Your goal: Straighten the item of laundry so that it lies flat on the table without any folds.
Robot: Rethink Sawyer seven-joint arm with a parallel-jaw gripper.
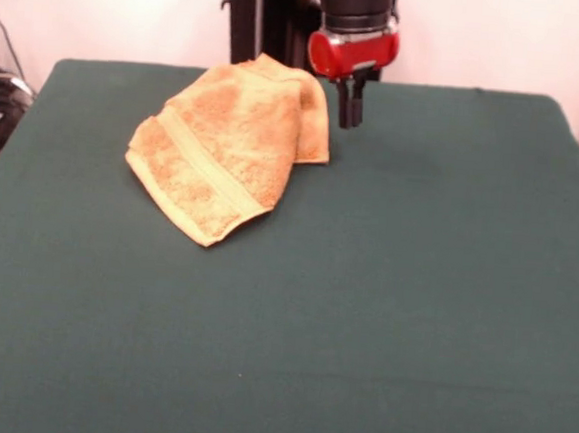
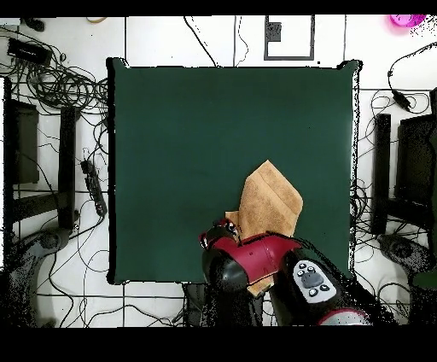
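The orange-tan towel (image 1: 225, 146) lies crumpled and folded over on itself at the far left-centre of the dark green table (image 1: 414, 287). A woven band runs diagonally across its top layer, and a flap is folded at its right edge. My gripper (image 1: 350, 116) hangs just right of that flap, near the table's far edge, apart from the cloth. Its fingers stand close together and hold nothing. In the overhead view the towel (image 2: 270, 201) lies near the table's (image 2: 188, 137) bottom right, partly hidden by the red arm head (image 2: 243, 260).
The robot's black pedestal (image 1: 260, 19) stands behind the table's far edge. In the overhead view, cables (image 2: 60, 81) and dark equipment (image 2: 418, 162) lie on the white floor along both sides of the table.
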